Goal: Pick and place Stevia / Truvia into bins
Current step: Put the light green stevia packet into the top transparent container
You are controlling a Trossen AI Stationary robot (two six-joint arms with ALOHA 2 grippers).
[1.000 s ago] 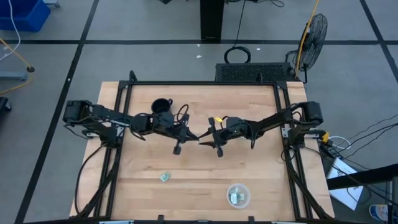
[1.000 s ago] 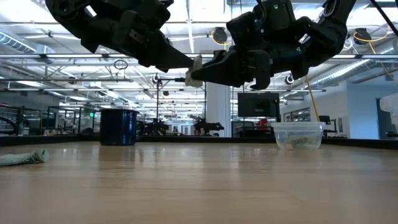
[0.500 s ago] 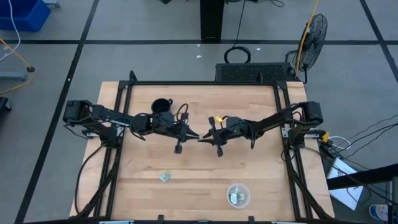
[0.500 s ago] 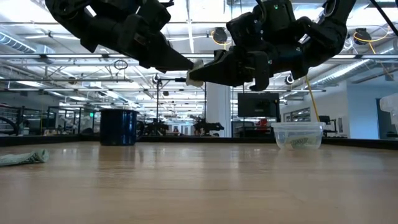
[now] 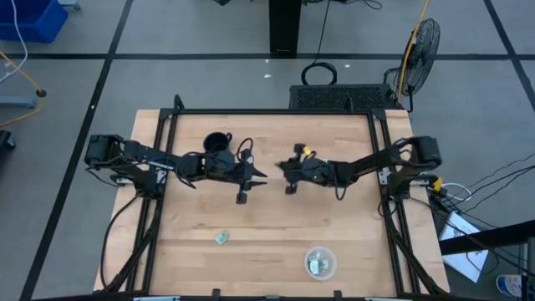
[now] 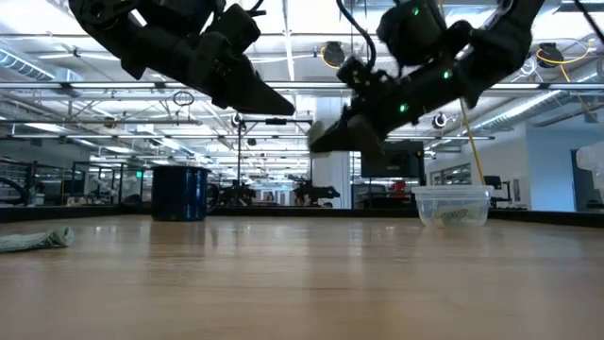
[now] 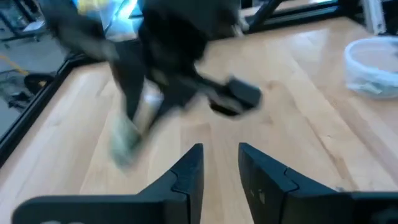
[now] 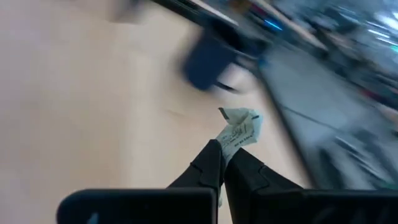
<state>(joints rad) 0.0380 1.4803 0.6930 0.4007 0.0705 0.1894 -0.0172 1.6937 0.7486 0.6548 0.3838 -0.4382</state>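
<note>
The two claws have pulled apart at the centre of the high view, the right claw (image 8: 222, 160) now pinched shut on a crumpled pale green-and-white packet (image 8: 239, 132) standing lengthwise out from its tips, while the left claw (image 7: 219, 160), slightly parted, holds nothing above the tabletop (image 5: 267, 226).

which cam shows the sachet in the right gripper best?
Right wrist view: the sachet sticks out crumpled from the shut right gripper. High view shows only the gripper above mid-table, sachet not discernible. Low view and left wrist view show that arm blurred, sachet unclear.
</note>
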